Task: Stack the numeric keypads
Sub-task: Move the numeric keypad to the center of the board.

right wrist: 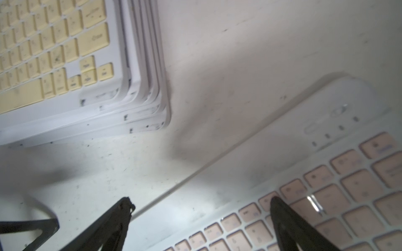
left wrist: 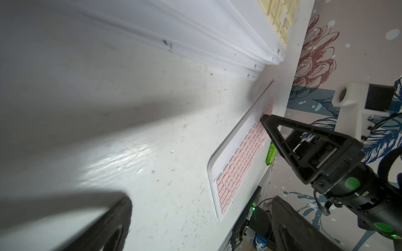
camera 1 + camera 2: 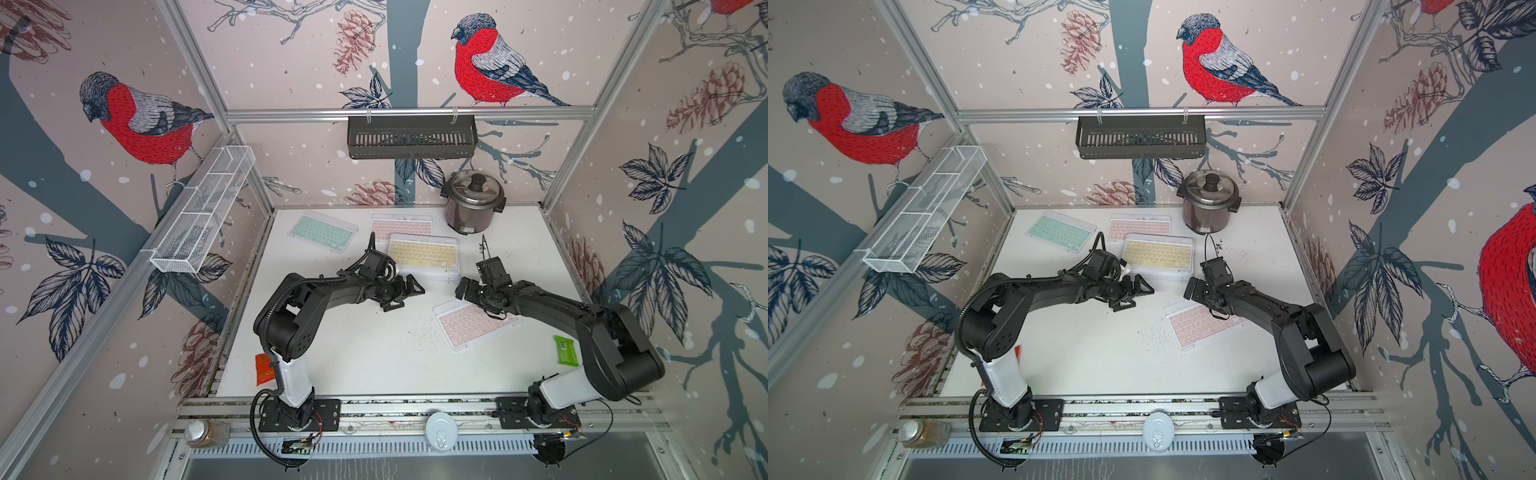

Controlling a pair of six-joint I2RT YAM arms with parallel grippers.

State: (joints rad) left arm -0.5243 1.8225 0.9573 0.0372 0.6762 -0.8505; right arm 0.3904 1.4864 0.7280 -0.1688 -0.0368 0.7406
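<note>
Low in the right wrist view, the right gripper [image 1: 201, 201], jaws apart, hangs astride an edge of the pink keypad [image 1: 348, 184]; it should seat squarely there before closing.

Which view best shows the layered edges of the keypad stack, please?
The right wrist view: the keypad stack shows its layered corner close up. Both top views show mostly its yellow keypad; the left wrist view blurs the edges.
</note>
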